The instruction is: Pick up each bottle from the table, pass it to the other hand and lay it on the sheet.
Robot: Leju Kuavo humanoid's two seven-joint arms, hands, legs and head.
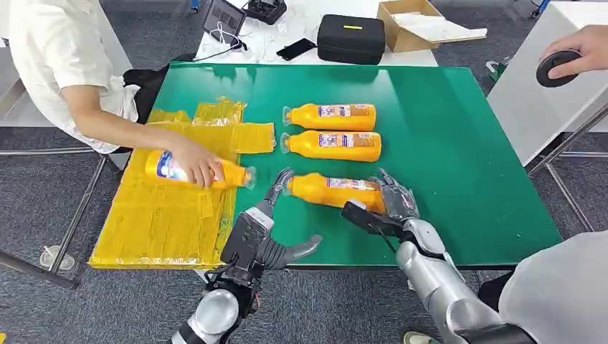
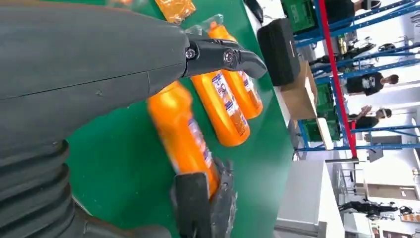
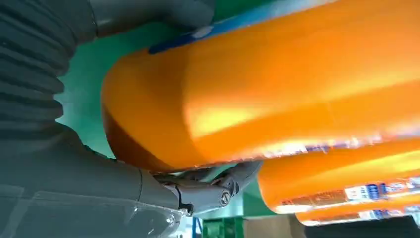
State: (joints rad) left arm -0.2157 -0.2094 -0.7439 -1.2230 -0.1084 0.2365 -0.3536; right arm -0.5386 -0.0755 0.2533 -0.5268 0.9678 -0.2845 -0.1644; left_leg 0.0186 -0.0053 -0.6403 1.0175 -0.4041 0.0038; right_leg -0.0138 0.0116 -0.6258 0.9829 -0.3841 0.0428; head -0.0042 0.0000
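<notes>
Three orange bottles lie on the green table (image 1: 459, 143). My right hand (image 1: 394, 204) grips the base of the nearest bottle (image 1: 333, 190); the right wrist view shows its fingers (image 3: 208, 191) curled under the bottle (image 3: 277, 84). My left hand (image 1: 262, 233) is open by the bottle's cap end, with one finger reaching close to it. From the left wrist, this bottle (image 2: 185, 134) looks blurred. The two other bottles (image 1: 333, 116) (image 1: 333, 145) lie side by side behind it. A fourth bottle (image 1: 168, 166) lies on the yellow sheet (image 1: 165, 215) under a person's hand (image 1: 197, 163).
Beyond the table's far edge are a black case (image 1: 351, 37), a cardboard box (image 1: 409, 25) and a phone (image 1: 296, 49). A second person's hand (image 1: 581, 50) holds a black round object at the upper right. Grey clothing (image 1: 559, 294) fills the lower right corner.
</notes>
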